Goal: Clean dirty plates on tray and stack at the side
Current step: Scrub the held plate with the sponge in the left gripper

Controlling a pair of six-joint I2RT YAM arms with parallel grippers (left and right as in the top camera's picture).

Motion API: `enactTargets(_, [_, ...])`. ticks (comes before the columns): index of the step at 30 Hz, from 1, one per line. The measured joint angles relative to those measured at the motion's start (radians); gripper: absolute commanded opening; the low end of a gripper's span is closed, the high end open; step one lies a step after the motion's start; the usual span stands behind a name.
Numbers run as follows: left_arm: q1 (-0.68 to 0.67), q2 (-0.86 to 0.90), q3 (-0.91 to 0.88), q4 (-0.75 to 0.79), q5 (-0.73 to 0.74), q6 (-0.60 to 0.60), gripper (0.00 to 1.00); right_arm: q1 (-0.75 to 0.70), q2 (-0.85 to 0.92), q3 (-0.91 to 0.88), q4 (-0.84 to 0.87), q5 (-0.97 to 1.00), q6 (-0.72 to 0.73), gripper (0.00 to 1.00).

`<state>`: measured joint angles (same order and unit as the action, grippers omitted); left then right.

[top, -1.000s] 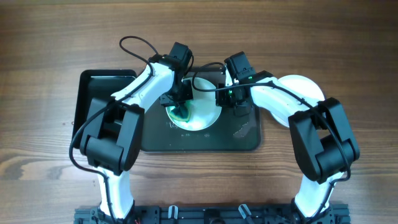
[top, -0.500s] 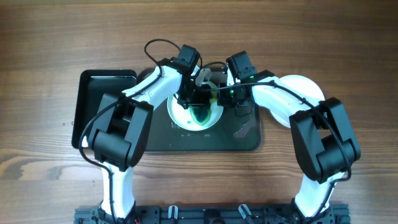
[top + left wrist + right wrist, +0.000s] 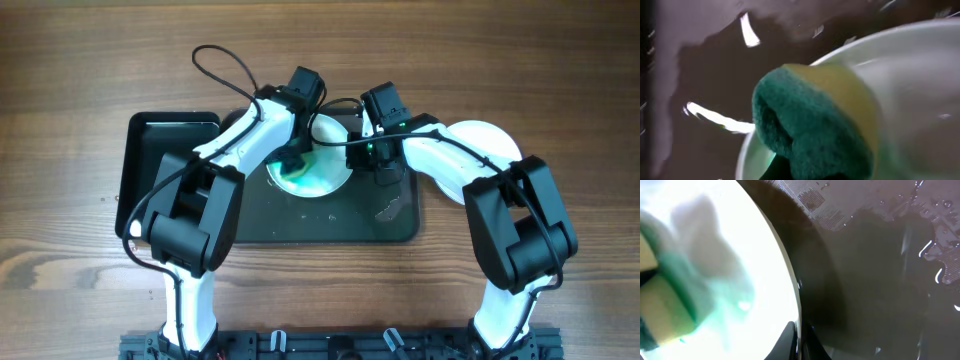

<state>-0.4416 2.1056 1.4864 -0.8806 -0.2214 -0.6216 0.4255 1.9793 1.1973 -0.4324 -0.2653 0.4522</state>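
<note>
Gripping the sponge (image 3: pixel 810 130), left claw (image 3: pixel 293 166) presses it on the plate (image 3: pixel 328 178); right claw (image 3: pixel 800 342) pinches its rim.

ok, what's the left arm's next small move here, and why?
Likely sweep the sponge across the plate. The left end effector holds the sponge on the plate near its rim, and a green glow lies right beside it. The right end effector appears to pinch the opposite rim, so the plate should stay put.
</note>
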Motion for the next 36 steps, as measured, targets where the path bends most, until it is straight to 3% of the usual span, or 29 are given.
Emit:
enactTargets(5, [0.021, 0.0, 0.005, -0.051, 0.113, 0.1, 0.04, 0.001, 0.0, 0.0, -0.006, -0.004, 0.0, 0.04])
enactTargets(12, [0.047, 0.018, -0.005, -0.072, 0.66, 0.504, 0.04, -0.008, 0.0, 0.0, -0.024, -0.046, -0.005, 0.04])
enactTargets(18, [0.037, 0.031, -0.016, 0.069, 0.811, 0.585, 0.04, -0.009, 0.0, 0.0, -0.032, -0.052, -0.005, 0.04])
enactTargets(22, [0.037, 0.031, -0.019, 0.234, 0.768, 0.532, 0.04, -0.01, 0.0, 0.0, -0.034, -0.056, -0.005, 0.04])
enactTargets(26, [0.032, 0.031, -0.019, 0.285, 0.591, 0.429, 0.04, -0.01, 0.0, 0.0, -0.034, -0.056, -0.006, 0.04])
enactTargets(31, [0.011, 0.015, -0.002, 0.222, 0.292, 0.235, 0.04, -0.008, 0.002, 0.0, -0.032, -0.068, -0.005, 0.04])
enactTargets(36, [0.011, 0.008, 0.011, 0.078, 0.159, 0.098, 0.04, 0.014, 0.011, 0.0, -0.022, -0.113, -0.009, 0.04])
